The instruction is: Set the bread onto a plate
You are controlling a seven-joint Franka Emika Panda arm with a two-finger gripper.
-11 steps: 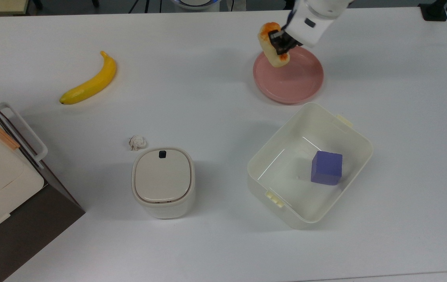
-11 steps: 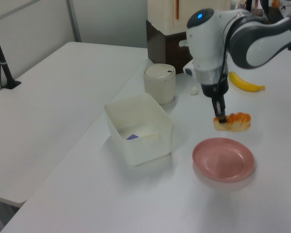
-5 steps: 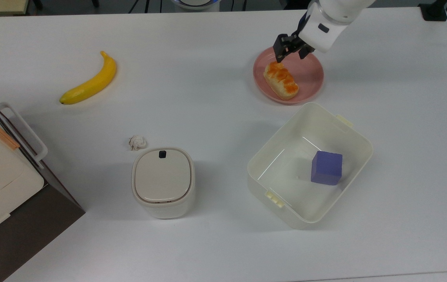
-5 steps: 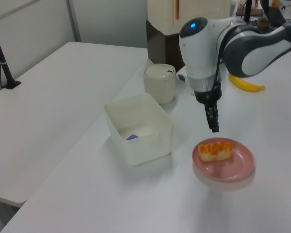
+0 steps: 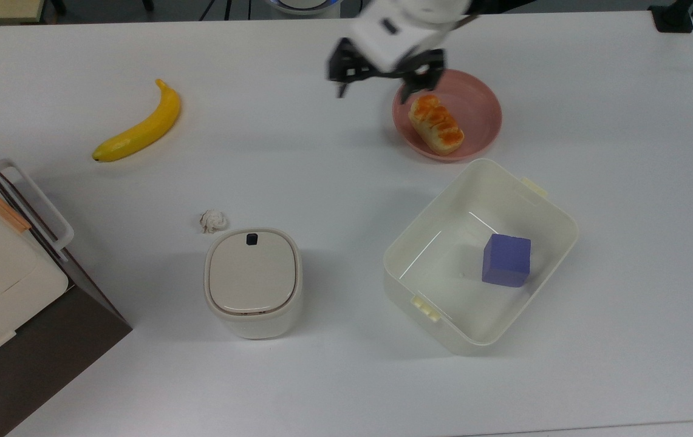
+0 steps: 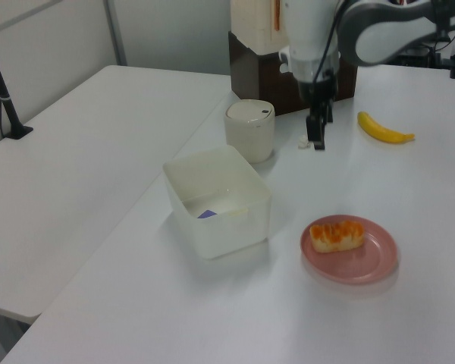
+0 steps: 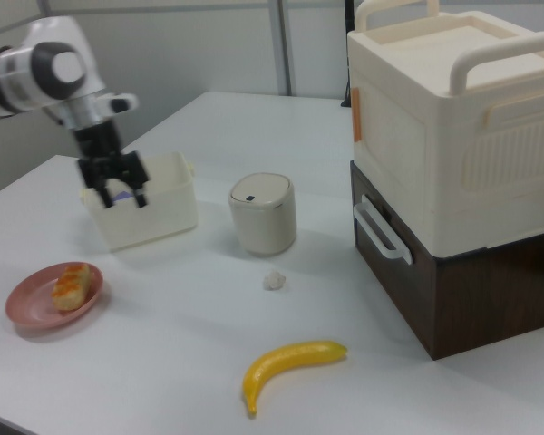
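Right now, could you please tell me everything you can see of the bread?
The bread is a small oblong loaf with pale cream sides and a glossy orange-brown crust split into segments. It looks like a plastic toy. It lies flat, crust up, inside the round salmon-pink plate, set diagonally in the top view and toward the top view's left half of the plate. Only the plate touches it; the open gripper hangs apart from it, above the table.

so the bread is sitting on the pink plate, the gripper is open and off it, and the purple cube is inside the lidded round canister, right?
Not quite. The purple cube lies in the open cream bin, not the lidded canister; the top view shows this. The rest holds: the bread sits on the pink plate, and the gripper is open and off it.
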